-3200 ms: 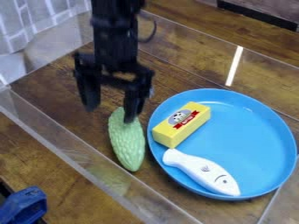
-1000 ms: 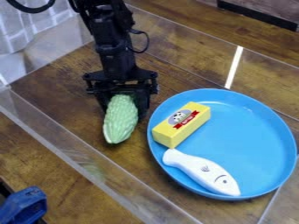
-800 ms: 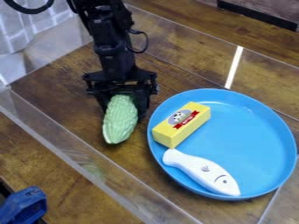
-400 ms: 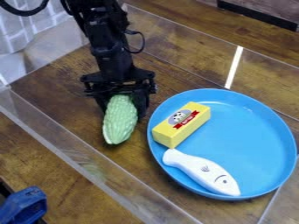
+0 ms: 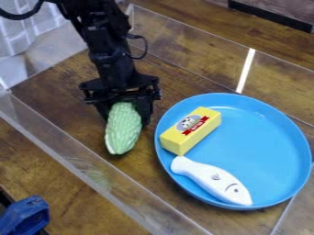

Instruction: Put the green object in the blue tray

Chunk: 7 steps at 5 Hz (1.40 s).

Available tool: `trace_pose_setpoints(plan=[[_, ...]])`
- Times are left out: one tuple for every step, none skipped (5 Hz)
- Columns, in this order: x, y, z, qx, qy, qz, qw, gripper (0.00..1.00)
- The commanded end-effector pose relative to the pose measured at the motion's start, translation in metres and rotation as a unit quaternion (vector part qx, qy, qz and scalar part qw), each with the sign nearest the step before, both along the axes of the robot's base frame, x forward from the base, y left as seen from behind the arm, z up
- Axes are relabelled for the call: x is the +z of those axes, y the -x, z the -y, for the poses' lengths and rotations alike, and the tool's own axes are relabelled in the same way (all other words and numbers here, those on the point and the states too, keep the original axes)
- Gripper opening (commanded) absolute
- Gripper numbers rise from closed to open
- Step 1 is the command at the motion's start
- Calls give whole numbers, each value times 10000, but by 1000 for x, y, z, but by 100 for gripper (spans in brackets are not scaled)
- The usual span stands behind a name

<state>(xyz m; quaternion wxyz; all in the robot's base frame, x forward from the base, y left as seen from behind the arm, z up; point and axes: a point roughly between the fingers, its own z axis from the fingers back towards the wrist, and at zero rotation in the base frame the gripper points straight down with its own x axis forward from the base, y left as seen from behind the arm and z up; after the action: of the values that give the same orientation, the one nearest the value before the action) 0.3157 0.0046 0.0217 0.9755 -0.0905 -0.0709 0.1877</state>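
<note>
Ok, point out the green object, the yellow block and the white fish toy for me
green object (image 5: pixel 124 132), camera view, middle of its bumpy body
yellow block (image 5: pixel 189 129), camera view, its top face at the red label
white fish toy (image 5: pixel 211 179), camera view, mid-body

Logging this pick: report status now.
Pincer closed around top end of green object, which lies on the table. Blue tray to its right holds yellow block and white fish; rest free.

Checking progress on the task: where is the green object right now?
The green object lies on the wooden table, left of the blue tray, outside its rim, with the tool straddling its upper end.
</note>
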Motion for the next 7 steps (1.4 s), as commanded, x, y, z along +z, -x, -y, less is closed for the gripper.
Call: trace_pose_setpoints(plan=[[-9,13,4,102,-53,-138,9998,0],[-5,12,1,108,-149,-121,9998,0],[-1,10,-1,119,-243,-104,9996,0],[2,8,-3,148,-324,-92,9993,0],[6,9,6,-72,-399,-65,9992,0],[11,10,16,-284,-474,-38,9985,0],[35,15,17,-740,-586,75,9955,0]])
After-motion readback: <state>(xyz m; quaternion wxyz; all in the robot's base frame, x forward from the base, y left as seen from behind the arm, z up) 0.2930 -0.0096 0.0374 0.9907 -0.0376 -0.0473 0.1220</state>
